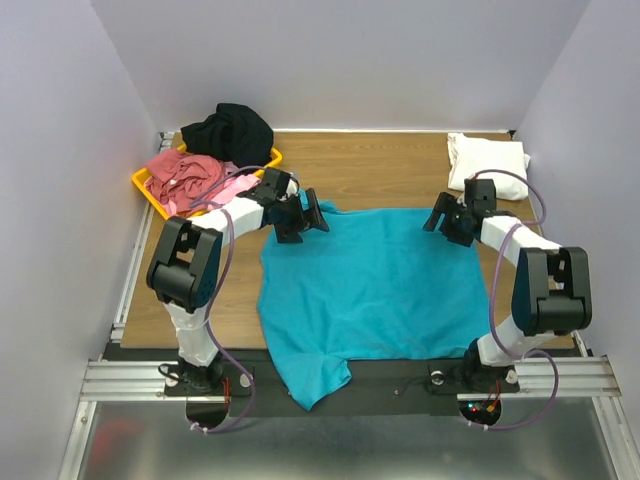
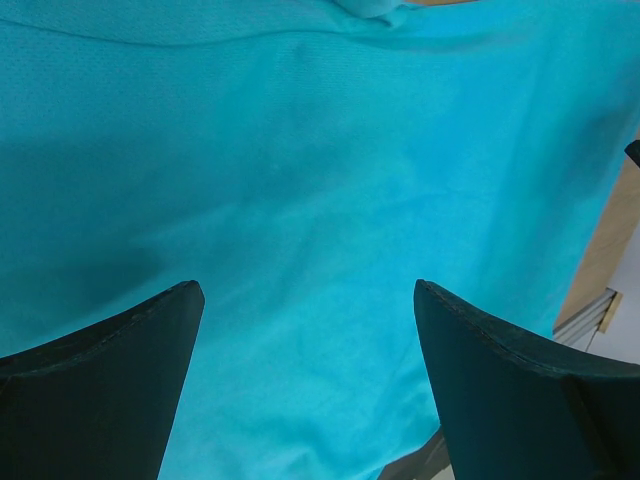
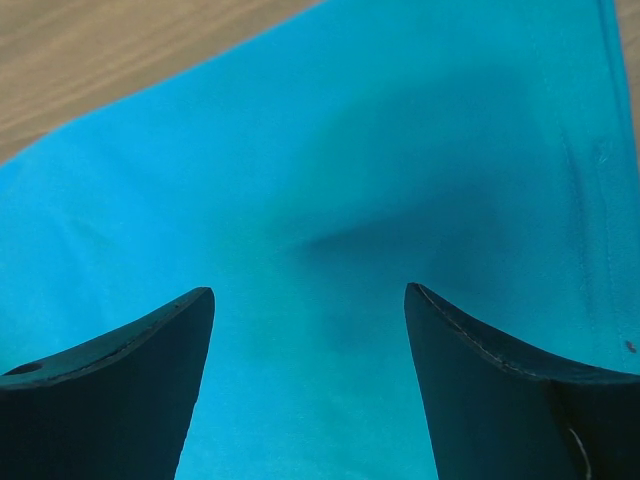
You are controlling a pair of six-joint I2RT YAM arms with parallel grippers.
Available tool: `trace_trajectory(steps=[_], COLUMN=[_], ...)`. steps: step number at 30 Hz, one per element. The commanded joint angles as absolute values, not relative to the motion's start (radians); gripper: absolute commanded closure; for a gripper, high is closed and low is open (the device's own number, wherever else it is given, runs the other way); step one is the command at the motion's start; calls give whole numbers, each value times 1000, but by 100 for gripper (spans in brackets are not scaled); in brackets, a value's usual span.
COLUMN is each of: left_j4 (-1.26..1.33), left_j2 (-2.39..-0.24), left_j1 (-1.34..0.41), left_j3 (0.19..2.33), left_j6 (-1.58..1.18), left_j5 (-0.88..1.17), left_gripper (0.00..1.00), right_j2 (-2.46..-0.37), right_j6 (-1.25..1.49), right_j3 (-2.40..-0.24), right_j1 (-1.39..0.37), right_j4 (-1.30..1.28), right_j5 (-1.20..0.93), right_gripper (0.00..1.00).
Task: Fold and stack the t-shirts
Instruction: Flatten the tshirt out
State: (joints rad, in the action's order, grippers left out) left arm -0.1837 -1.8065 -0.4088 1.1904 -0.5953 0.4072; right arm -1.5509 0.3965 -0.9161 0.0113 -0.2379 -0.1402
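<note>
The teal t-shirt [image 1: 370,285] lies spread flat on the wooden table, its near part hanging over the front edge. My left gripper [image 1: 305,217] is open above its far left corner; the left wrist view shows teal cloth [image 2: 300,200] filling the gap between the spread fingers [image 2: 110,370]. My right gripper [image 1: 447,218] is open above the far right corner, over teal cloth [image 3: 330,200]. A folded white shirt [image 1: 487,162] lies at the back right. The black shirt [image 1: 229,130], dusty red shirt [image 1: 183,172] and pink shirt [image 1: 232,187] are heaped at the back left.
A yellow plastic tray [image 1: 143,183] holds the heaped shirts at the back left. Bare wooden table [image 1: 370,165] lies between the heap and the white shirt. Metal rails [image 1: 130,375] run along the front edge. White walls enclose the table on three sides.
</note>
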Motion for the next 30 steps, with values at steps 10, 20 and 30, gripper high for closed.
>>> trace_trajectory(steps=[10, 20, 30], left_j4=[-172, -206, -299], left_j2=[-1957, -2111, -2249], left_j1=[-400, -342, -265], left_j3=[1316, 1468, 1730], left_j6=[-561, -554, -508], left_j5=[371, 367, 342], left_gripper=[1, 1, 1], right_j2=[-1738, -1899, -2032], right_j6=[425, 440, 456], right_j3=[-1018, -1169, -1364], right_j1=[8, 8, 8], right_j4=[-233, -261, -305], right_j5=[-100, -104, -129], right_gripper=[19, 19, 19])
